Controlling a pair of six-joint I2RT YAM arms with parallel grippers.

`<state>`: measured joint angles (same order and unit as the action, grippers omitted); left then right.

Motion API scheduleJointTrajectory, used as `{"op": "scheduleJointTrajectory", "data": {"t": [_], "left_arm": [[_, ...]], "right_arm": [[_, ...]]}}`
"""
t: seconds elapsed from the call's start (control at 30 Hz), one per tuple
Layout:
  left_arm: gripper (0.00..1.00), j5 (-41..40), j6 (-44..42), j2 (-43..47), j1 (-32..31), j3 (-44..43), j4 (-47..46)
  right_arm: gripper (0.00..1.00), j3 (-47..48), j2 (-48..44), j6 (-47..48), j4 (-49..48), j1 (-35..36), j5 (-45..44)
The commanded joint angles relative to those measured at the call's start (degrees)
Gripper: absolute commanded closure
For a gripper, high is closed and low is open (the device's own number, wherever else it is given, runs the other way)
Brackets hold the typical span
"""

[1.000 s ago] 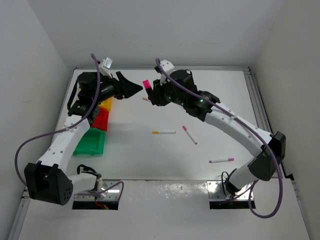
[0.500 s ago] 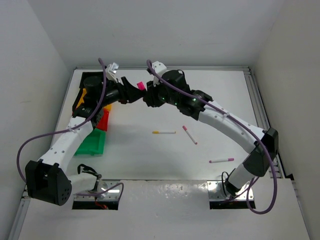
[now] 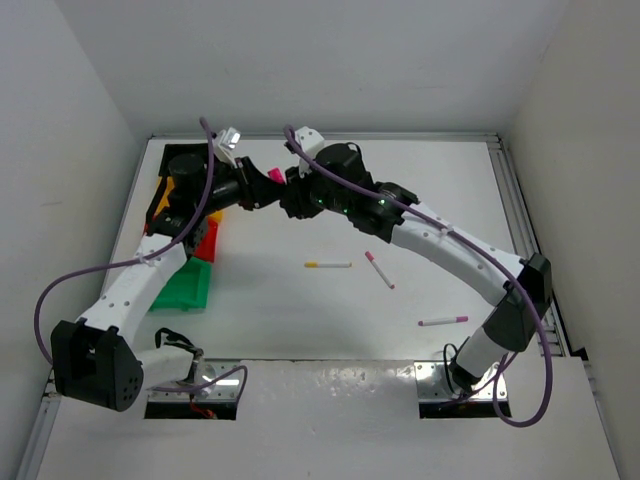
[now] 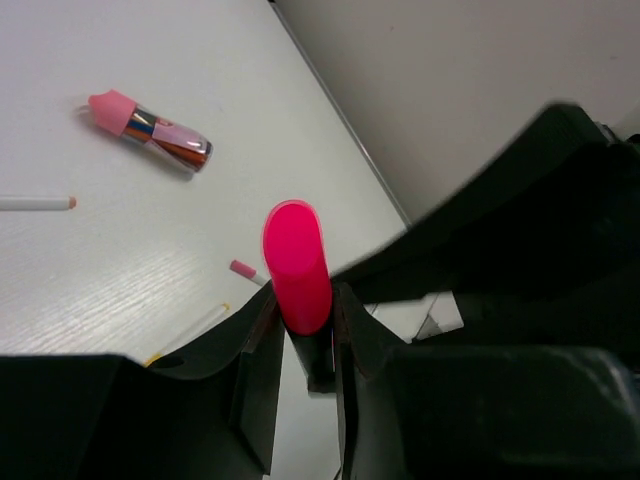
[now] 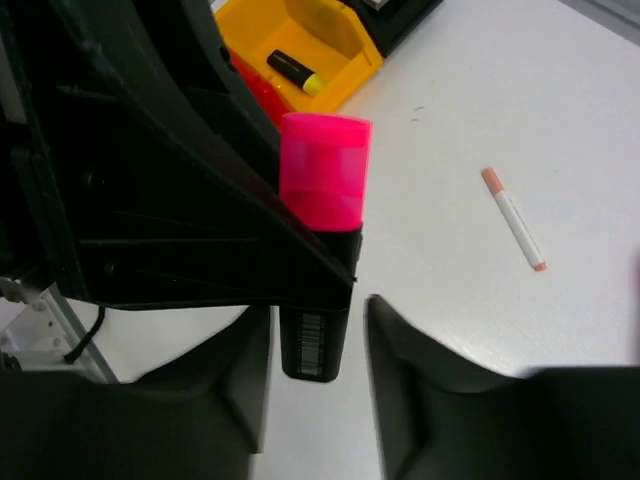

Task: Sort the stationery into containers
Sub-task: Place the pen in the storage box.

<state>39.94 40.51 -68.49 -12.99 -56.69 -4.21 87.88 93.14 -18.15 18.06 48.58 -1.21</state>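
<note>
Table (image 3: 430, 190) room lies open from 12 to 3 o'clock, out to the raised rim. The 9 o'clock edge is crowded by the bins: black bin (image 3: 158, 205) farthest, then yellow bin (image 5: 345, 30), red bin (image 3: 205, 242) and green bin (image 3: 183, 285) nearest. At about 11 o'clock, above the table and near the yellow bin, both arms meet on one pink-capped marker (image 4: 296, 262). Left gripper (image 4: 302, 322) is clenched on it just under the cap; right gripper (image 5: 315, 335) is opening around the black barrel from the opposite side, letting go of it. A yellow-capped marker (image 5: 293, 68) lies in the yellow bin. Loose on the table are a yellow-tipped pen (image 3: 328, 265) at centre, a pink-tipped pen (image 3: 379, 270) just beside it and a second pink pen (image 3: 443, 320) at 4 o'clock. An orange-tipped pen (image 5: 515, 220) and a pink-capped stub (image 4: 150, 125) lie near the grippers.
</note>
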Motion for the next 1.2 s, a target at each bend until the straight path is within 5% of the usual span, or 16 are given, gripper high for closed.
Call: {"op": "scheduleJointTrajectory", "data": {"t": [0.0, 0.1, 0.2, 0.23, 0.4, 0.83, 1.17], "left_arm": [[1.00, 1.9, -4.6, 1.0, 2.3, -2.9, 3.3], [1.00, 0.8, -21.5, -3.0, 6.7, -13.6, 20.1], [0.96, -7.0, -47.7, -10.4, 8.0, -28.4, 38.3], [0.96, -13.2, -58.5, -13.9, 8.2, -31.1, 41.2], [0.97, -25.2, -79.7, -19.2, 13.0, -31.8, 41.7], [0.90, -30.5, -98.4, -42.8, 21.7, -51.8, 53.3], [0.77, -31.9, -101.7, -49.1, 21.9, -50.8, 58.3]], "right_arm": [[0.56, 1.7, -1.1, 1.5, -2.2, 0.4, 0.1], [0.36, 0.1, -3.7, 2.2, -0.4, -0.8, -0.6], [0.32, -5.8, -7.2, 1.6, 1.0, -7.2, 0.9], [0.32, -7.1, -8.1, 0.9, 1.4, -8.8, 1.0], [0.33, -14.6, -11.4, -2.1, 4.5, -21.6, 8.5], [0.39, -27.1, -10.7, 1.4, 11.3, -36.5, 11.7], [0.44, -25.8, -5.3, 7.0, 16.5, -38.5, 10.2]]}}
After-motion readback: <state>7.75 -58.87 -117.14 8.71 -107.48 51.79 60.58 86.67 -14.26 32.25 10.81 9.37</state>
